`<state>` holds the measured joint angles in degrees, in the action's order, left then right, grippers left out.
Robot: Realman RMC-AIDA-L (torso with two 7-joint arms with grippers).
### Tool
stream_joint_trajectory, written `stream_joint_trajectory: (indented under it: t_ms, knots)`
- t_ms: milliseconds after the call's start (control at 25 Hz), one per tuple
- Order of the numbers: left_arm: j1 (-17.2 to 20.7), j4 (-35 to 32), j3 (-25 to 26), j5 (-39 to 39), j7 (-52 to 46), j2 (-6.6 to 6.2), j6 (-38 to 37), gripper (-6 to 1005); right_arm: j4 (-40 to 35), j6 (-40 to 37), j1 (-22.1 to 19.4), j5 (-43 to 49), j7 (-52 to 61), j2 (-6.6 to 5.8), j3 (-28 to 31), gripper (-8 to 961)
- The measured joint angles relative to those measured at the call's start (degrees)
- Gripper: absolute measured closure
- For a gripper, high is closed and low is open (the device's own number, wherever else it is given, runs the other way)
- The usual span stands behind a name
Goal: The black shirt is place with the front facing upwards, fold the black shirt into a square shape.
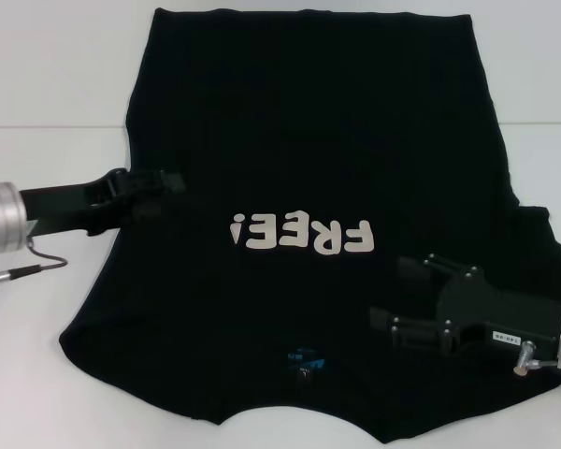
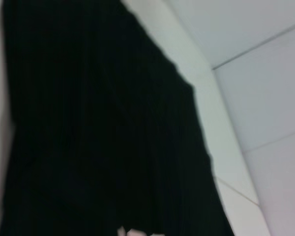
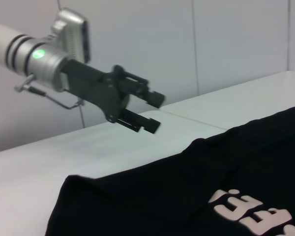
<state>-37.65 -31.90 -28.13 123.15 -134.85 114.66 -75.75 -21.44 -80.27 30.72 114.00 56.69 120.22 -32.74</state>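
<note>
Soft, limp and light, the black shirt lies flat beneath both spread-open tools, left gripper and right gripper, best pinched at its edges nearest each.

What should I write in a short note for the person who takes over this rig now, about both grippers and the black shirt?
Left gripper: open, empty, above the shirt's left edge.
Right gripper: open, empty, over the shirt's right side near the lettering.
Black fabric T-shirt with white "FREE!" letters: spread flat on the white table, front up, blue neck label toward the robot.
Done: left sleeve folded in.
Left: the right sleeve and the body folds into a square.
</note>
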Motion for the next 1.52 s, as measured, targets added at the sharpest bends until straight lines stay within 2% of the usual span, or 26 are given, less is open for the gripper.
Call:
stream_joint_trajectory:
  t_ms: [120,160,240,360,480,600,720,800,960,1080,1240,1360,1520]
  knots:
    - [1.0,-0.7,1.0,-1.8,8.3,0.34,-2.0,368,0.0,0.0,-0.6,-1.8,2.0,-0.15,0.7,43]
    - [3.1,-1.3,1.5,-5.5,23.1,1.33,-6.4,356,-0.2,0.0,-1.0,-2.6,3.3,-0.23,0.8,43]
    - [4.3,-1.6,1.4,-6.9,31.4,1.96,-8.9,338,-1.4,0.1,-1.6,-3.5,7.7,-0.51,0.9,44]
    - [7.4,-3.7,0.7,-7.5,45.9,4.85,-12.8,312,-5.7,0.4,-2.5,-3.4,17.8,-0.92,0.7,44]
    - [10.0,-5.7,-2.3,-7.2,53.9,7.13,-13.1,286,-12.8,0.4,-3.9,-1.7,31.0,-1.83,0.1,44]
    - [11.9,-6.4,-4.5,-7.2,58.9,8.15,-12.9,259,-20.3,0.0,-4.3,3.4,45.8,-3.85,0.0,44]
    - [12.9,-6.4,-4.8,-7.2,62.2,8.34,-13.1,233,-27.1,-0.9,-3.4,11.8,62.1,-6.86,-0.1,45]
    - [13.3,-6.3,-4.8,-7.2,63.5,8.32,-13.2,215,-29.6,-2.2,-1.9,18.1,72.4,-9.41,-0.1,45]
    - [14.0,-6.5,-5.0,-7.2,64.3,8.22,-13.4,129,-30.9,-4.9,2.8,30.3,85.4,-13.25,0.0,45]
    - [14.2,-6.5,-5.6,-7.2,64.3,8.09,-13.5,108,-31.0,-5.6,4.8,34.8,87.2,-13.43,0.1,45]
    - [14.3,-6.5,-5.9,-6.6,64.5,8.18,-13.5,109,-29.9,-3.8,7.8,39.6,88.1,-12.43,-0.2,46]
    - [14.2,-6.5,-6.4,-6.1,64.6,8.23,-13.5,110,-26.9,-0.7,9.4,40.3,87.8,-11.9,-1.1,46]
    - [14.2,-6.5,-6.6,-6.0,64.6,8.15,-13.6,112,-21.6,4.3,11.2,41.4,88.0,-11.83,-4.1,46]
